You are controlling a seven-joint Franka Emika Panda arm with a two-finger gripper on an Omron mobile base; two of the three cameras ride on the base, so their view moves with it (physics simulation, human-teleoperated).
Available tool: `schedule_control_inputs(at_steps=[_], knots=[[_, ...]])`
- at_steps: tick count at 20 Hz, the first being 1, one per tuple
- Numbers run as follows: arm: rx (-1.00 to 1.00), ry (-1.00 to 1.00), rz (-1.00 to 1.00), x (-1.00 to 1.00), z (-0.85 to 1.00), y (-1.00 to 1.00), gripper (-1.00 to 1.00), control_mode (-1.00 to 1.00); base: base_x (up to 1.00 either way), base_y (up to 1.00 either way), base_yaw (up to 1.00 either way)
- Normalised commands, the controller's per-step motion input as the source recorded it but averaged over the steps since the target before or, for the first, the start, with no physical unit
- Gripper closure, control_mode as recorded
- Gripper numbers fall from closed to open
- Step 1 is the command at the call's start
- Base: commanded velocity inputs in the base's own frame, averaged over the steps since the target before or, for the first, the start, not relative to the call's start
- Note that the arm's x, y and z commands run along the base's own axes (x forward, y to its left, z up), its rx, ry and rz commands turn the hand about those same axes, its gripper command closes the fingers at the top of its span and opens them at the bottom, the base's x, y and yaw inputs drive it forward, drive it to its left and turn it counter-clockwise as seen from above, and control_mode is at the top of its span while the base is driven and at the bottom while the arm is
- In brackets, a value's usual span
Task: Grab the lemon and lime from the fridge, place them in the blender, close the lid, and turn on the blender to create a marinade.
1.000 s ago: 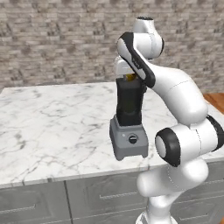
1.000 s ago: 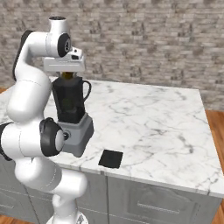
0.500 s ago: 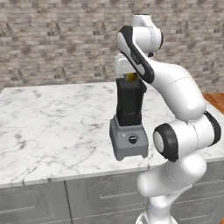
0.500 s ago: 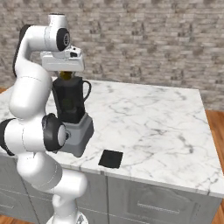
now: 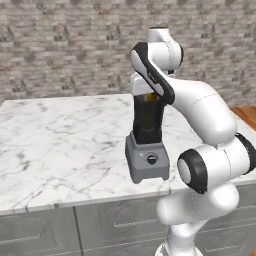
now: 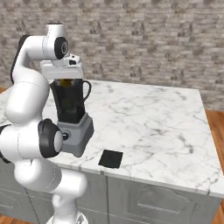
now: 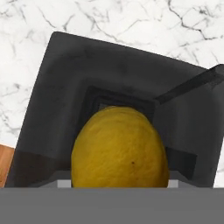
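- The lemon (image 7: 120, 148) is pinched in the tool (image 6: 64, 81), held directly above the open blender (image 6: 72, 118) jar so it can be dropped inside.
- The lid (image 6: 110, 158) is left lying on the worktop (image 6: 148, 127), keeping the jar mouth free.

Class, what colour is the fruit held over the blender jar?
Dull yellow: the lemon, clearest in the hand view.

You're looking at a brick wall (image 6: 144, 39) backing a white marble counter (image 6: 153, 122), grey drawers (image 5: 45, 232) running underneath, wood floor (image 6: 216, 131) showing.
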Motion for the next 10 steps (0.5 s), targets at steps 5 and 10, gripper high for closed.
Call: schedule_control_inputs(at_steps=[5, 10], knots=[[-0.03, 0.00, 0.00, 0.23, -0.14, 0.00, -1.00, -1.00, 0.00, 0.00, 0.00], [0.00, 0.00, 0.00, 0.00, 0.23, 0.00, -1.00, -1.00, 0.00, 0.00, 0.00]])
